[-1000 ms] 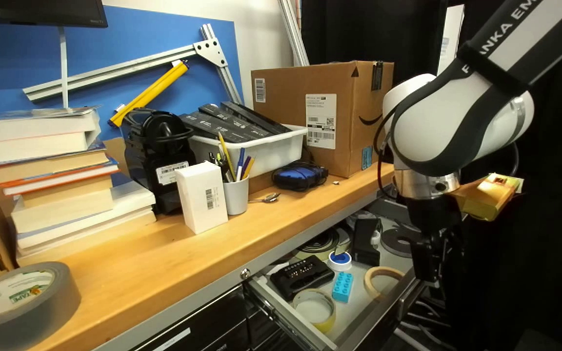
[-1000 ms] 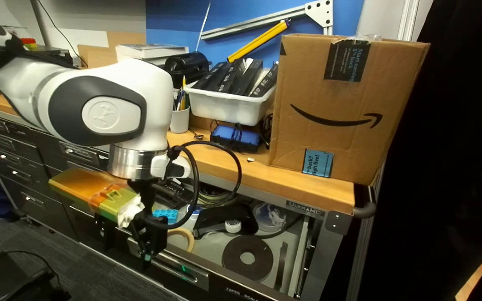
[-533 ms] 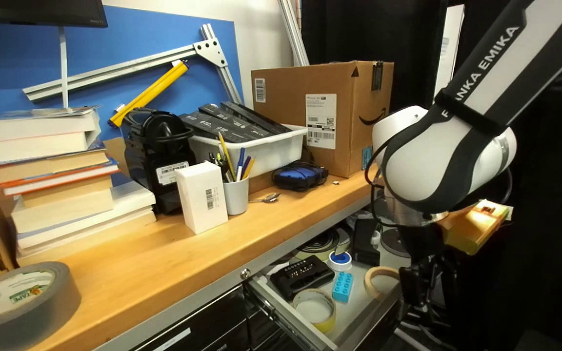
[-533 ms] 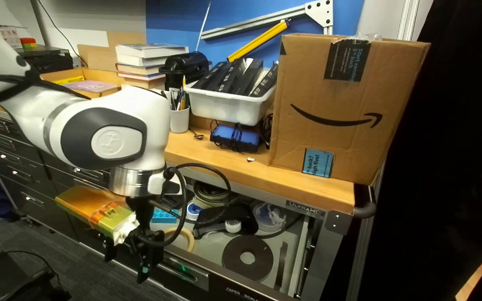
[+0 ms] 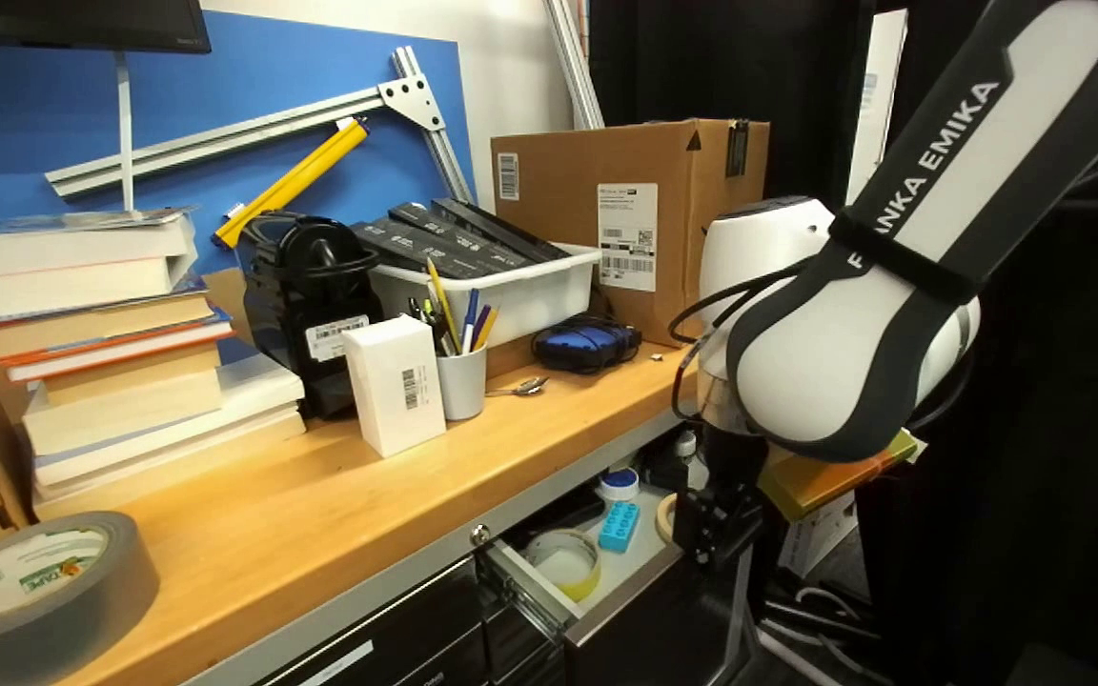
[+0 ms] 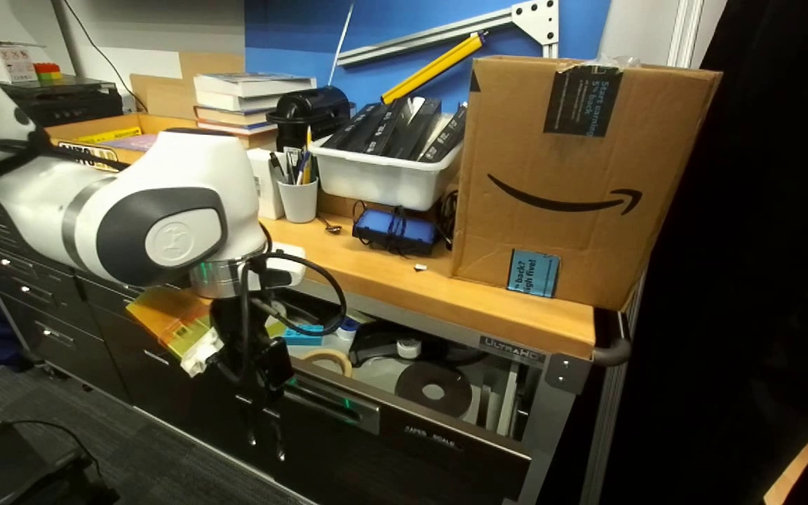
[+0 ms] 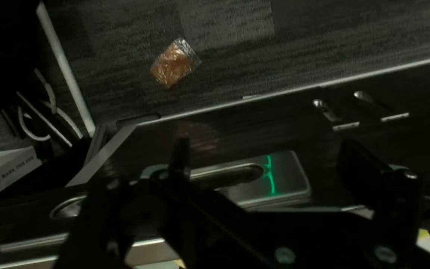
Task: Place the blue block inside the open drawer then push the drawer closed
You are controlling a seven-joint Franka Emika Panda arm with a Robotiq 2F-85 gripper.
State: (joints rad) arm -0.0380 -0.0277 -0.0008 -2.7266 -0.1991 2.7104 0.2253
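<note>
The blue block (image 5: 620,527) lies inside the partly open drawer (image 5: 640,583) among tapes. It also shows in an exterior view (image 6: 304,335), partly behind a black cable. The drawer's dark front (image 6: 467,463) stands out from the bench. My gripper (image 5: 716,538) is pointing down at the outer side of the drawer front, close against it; exact contact is hidden. In the wrist view my gripper (image 7: 265,160) is open, its fingers wide apart with nothing between them. The drawer's metal handle plate (image 7: 287,177) shows between the fingers.
The drawer holds a yellow tape roll (image 5: 568,562), a tan tape ring (image 6: 330,361) and a dark flat roll (image 6: 433,391). The wooden bench top (image 5: 530,438) overhangs it, with a cardboard box (image 6: 579,189) at its end. White cables (image 7: 50,119) lie on the floor.
The drawer has slid partway inward, carrying the block and tapes with it. My gripper first lowered outside the drawer, then moved in toward the bench with the drawer front.
</note>
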